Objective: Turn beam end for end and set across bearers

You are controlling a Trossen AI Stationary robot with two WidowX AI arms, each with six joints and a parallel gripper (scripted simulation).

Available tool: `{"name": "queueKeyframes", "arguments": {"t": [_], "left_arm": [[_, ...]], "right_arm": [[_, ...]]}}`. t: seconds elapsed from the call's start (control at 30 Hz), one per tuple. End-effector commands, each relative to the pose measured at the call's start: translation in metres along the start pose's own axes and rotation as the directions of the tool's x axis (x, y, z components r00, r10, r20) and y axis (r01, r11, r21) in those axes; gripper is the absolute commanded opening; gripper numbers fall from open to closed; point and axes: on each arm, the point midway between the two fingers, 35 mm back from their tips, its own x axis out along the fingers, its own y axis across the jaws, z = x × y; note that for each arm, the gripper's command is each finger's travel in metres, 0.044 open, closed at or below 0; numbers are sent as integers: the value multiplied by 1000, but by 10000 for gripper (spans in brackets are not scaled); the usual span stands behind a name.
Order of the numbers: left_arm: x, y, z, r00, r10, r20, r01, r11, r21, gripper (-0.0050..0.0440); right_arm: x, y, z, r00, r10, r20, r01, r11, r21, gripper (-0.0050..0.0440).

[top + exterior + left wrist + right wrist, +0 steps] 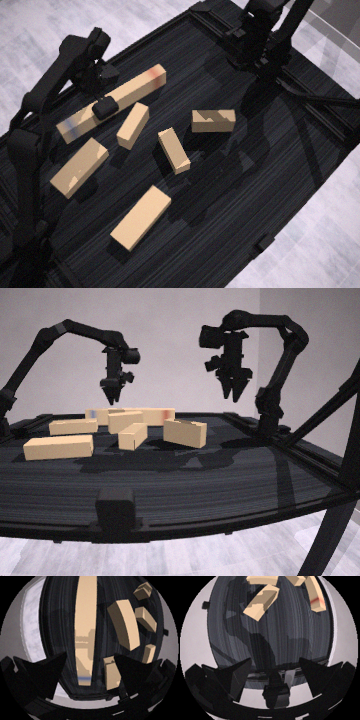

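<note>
The beam (pixel 137 88) (pixel 154 416) (pixel 86 605) (pixel 313 590) lies on the table along its far side in the exterior view, with one blue-banded and one red-banded end. Two wide, nearly parallel blocks (pixel 80 167) (pixel 141 217) look like the bearers, but I cannot be sure; the beam is on neither. My left gripper (pixel 114 403) (pixel 90 654) is open and empty, pointing down above the beam's blue-end half. My right gripper (pixel 232 398) (pixel 276 660) is open and empty, high above the table, beyond the red end.
A narrow block (pixel 131 127) (pixel 128 624) lies close beside the beam. Another narrow block (pixel 174 150) (pixel 132 436) and a partly shadowed block (pixel 213 122) (pixel 185 433) (pixel 261 603) lie farther from it. A dark post (pixel 116 508) stands at the table's near edge in the exterior view.
</note>
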Motion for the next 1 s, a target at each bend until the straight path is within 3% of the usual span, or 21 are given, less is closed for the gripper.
{"name": "queueKeyframes", "arguments": {"t": [0.0,0.3,0.97], "left_arm": [[7,7,3,1000,-5,-10,5,1000,1,410],[12,11,6,1000,-5,-10,5,1000,1,410],[65,12,7,1000,-5,-10,5,1000,-2,410]], "right_arm": [[0,0,-1,1000,2,-2,-2,1000,2,440],[0,0,-1,1000,2,-2,-2,1000,2,440],[0,0,-1,1000,2,-2,-2,1000,2,440]]}}
